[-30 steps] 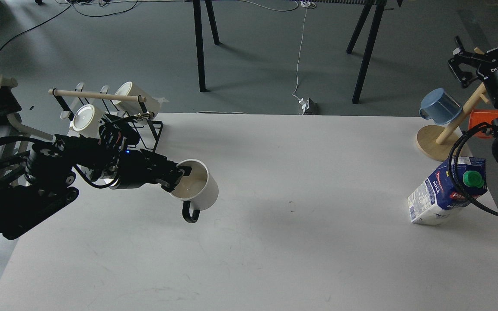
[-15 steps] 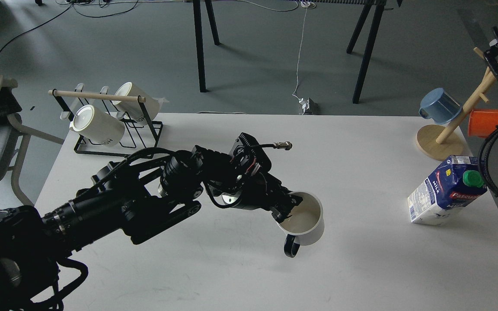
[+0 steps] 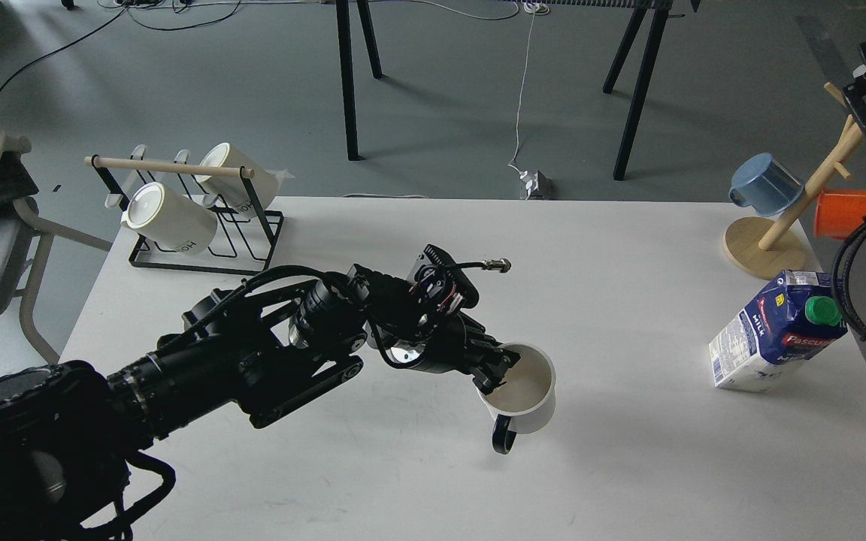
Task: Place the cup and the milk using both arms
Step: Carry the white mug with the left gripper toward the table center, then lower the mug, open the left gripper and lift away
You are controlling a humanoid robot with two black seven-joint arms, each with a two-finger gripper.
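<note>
1. The cup [image 3: 525,391] sits near the middle of the tabletop [image 3: 628,466], mouth up, its black handle pointing toward the near edge.
2. The left pincer [image 3: 495,370] is closed on the cup's rim at its left side, one finger inside and one outside.
3. The milk [image 3: 775,333] stands upright, well to the right of the cup, green cap on its right side.
4. The right pincer [image 3: 865,105] is far right of the cup, beside the wooden mug tree [image 3: 794,210]; I cannot tell how far open it is.
5. A wire mug rack [image 3: 200,233] stands far left of the cup.
</note>
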